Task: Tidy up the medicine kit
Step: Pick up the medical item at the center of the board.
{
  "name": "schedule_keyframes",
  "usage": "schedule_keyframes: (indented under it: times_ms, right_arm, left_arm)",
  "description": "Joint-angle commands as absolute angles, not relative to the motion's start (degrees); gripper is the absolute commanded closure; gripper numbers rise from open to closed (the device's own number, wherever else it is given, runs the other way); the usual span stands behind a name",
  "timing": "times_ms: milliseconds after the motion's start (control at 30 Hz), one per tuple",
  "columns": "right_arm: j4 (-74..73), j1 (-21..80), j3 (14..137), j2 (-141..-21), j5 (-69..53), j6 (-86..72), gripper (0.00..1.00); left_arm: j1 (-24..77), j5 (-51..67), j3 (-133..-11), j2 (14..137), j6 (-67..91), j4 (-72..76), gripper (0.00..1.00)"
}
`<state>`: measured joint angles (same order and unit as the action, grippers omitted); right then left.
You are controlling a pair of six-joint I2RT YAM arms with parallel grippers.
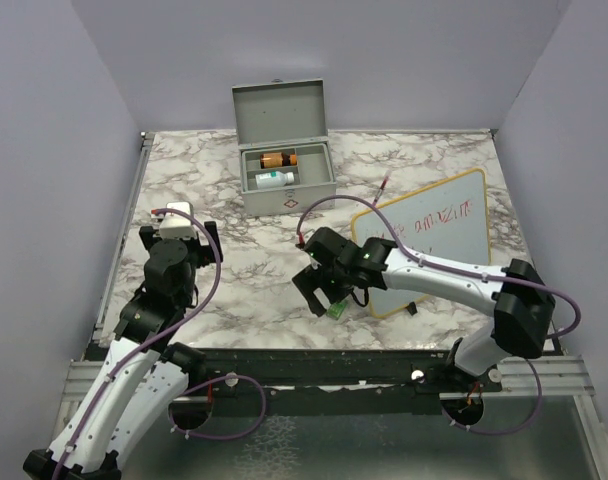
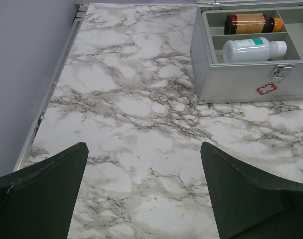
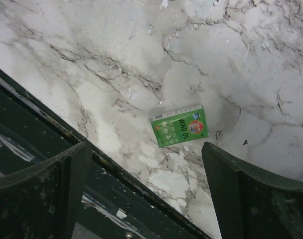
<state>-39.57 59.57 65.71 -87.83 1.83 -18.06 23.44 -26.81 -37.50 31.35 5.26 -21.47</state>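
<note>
The medicine kit (image 1: 294,199) stands at the back middle of the table with its lid up. In its tray lie an amber bottle (image 1: 280,159) and a white bottle (image 1: 274,178). The left wrist view shows the kit (image 2: 241,82) at top right with both bottles inside. A small green box marked WIND OIL (image 3: 180,126) lies flat on the marble near the table's front edge. My right gripper (image 3: 145,147) hangs open over it, touching nothing; the green box (image 1: 336,309) shows just below the right gripper (image 1: 324,292). My left gripper (image 2: 144,145) is open and empty, well short of the kit.
A wood-framed whiteboard (image 1: 424,240) with red writing lies flat at the right, under my right arm. A thin red pen (image 1: 383,184) rests beyond it. The black front rail (image 3: 52,149) runs close beside the green box. Purple walls close in both sides.
</note>
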Motion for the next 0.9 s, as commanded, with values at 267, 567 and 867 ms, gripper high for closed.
schedule_keyframes:
  times_ms: [267, 567, 867]
  right_arm:
    - [-40.3, 59.9, 65.2, -95.4, 1.6, -8.1, 0.0]
    - [-40.6, 59.6, 66.4, -99.7, 1.5, -4.8, 0.0]
    - [-39.6, 57.6, 64.9, -101.6, -1.2, -1.4, 0.01]
  left_arm:
    - [23.7, -31.7, -37.2, 30.9, 4.0, -19.9, 0.05]
    - [23.7, -30.4, -37.4, 30.8, 3.8, -20.1, 0.05]
    - [23.7, -30.1, -37.5, 30.5, 3.8, -20.4, 0.05]
